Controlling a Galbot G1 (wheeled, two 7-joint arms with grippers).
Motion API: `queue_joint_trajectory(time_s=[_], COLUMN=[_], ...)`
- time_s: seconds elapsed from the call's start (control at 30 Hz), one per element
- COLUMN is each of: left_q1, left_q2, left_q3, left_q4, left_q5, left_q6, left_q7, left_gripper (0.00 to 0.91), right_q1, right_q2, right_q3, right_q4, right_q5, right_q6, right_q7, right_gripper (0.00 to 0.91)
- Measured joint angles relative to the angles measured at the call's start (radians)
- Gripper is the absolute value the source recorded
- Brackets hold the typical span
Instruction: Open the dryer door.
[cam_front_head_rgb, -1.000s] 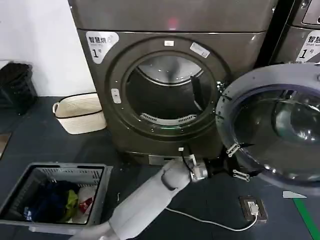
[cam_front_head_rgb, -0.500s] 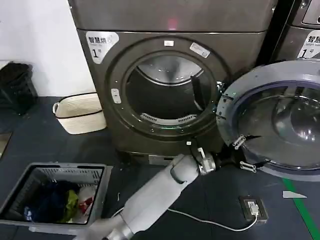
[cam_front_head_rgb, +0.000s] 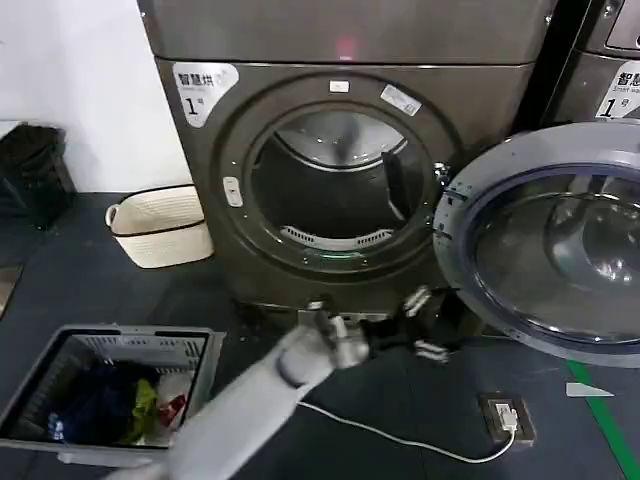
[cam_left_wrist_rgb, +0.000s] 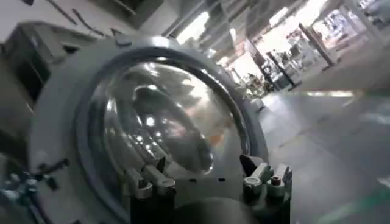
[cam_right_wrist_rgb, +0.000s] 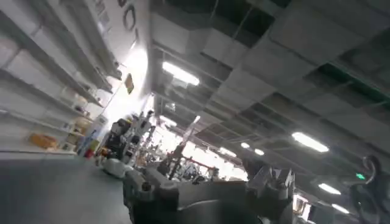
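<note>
dryer door (cam_front_head_rgb: 545, 245) swung open, dark floor (cam_front_head_rgb: 90, 290), white wall (cam_front_head_rgb: 75, 90)

My head camera looks forward and down from well back, taking in the dryer door (cam_front_head_rgb: 545, 245) swung open on my right. My left wrist camera sits close, facing past my left gripper (cam_left_wrist_rgb: 207, 179) into that same door (cam_left_wrist_rgb: 158, 122). My right wrist camera tilts upward at what seems a ceiling (cam_right_wrist_rgb: 256, 67).

Laundry room: numbered dryers (cam_front_head_rgb: 340, 150), laundry baskets (cam_front_head_rgb: 110, 390).
</note>
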Motion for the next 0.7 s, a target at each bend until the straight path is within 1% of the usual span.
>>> queue_joint_trajectory(time_s=[0.13,0.23,0.3,0.4,0.43,0.5,0.53,0.63,0.7], left_q1=[0.034,0.06,0.076,0.096,0.095,0.089,0.088,0.096,0.095], left_q2=[0.171,0.31,0.396,0.514,0.548,0.605,0.633,0.711,0.759], left_q3=[-0.047,-0.113,-0.163,-0.246,-0.278,-0.336,-0.369,-0.448,-0.475], left_q4=[-0.121,-0.188,-0.212,-0.214,-0.206,-0.183,-0.173,-0.171,-0.159], left_q5=[0.087,0.165,0.218,0.318,0.372,0.512,0.594,0.833,0.986], left_q6=[-0.076,-0.156,-0.215,-0.33,-0.379,-0.415,-0.417,-0.418,-0.418], left_q7=[0.003,0.001,0.003,-0.002,-0.024,-0.086,-0.116,-0.129,-0.105], left_gripper=[0.907,0.907,0.907,0.907,0.907,0.907,0.907,0.907,0.907], right_q1=[0.002,0.009,0.013,0.018,0.02,0.027,0.031,0.041,0.044], right_q2=[0.012,0.016,0.016,0.016,0.017,0.019,0.023,0.032,0.035], right_q3=[-0.005,-0.01,-0.019,-0.03,-0.032,-0.037,-0.04,-0.048,-0.05], right_q4=[0.015,0.018,0.015,0.013,0.011,0.008,0.007,0.007,0.006], right_q5=[0.0,0.001,0.002,0.005,0.005,0.005,0.006,0.011,0.023], right_q6=[-0.002,0.019,0.04,0.042,0.039,0.037,0.037,0.04,0.042], right_q7=[-0.025,-0.024,-0.023,-0.024,-0.024,-0.024,-0.024,-0.022,-0.022], right_gripper=[0.907,0.907,0.907,0.907,0.907,0.907,0.907,0.907,0.907])
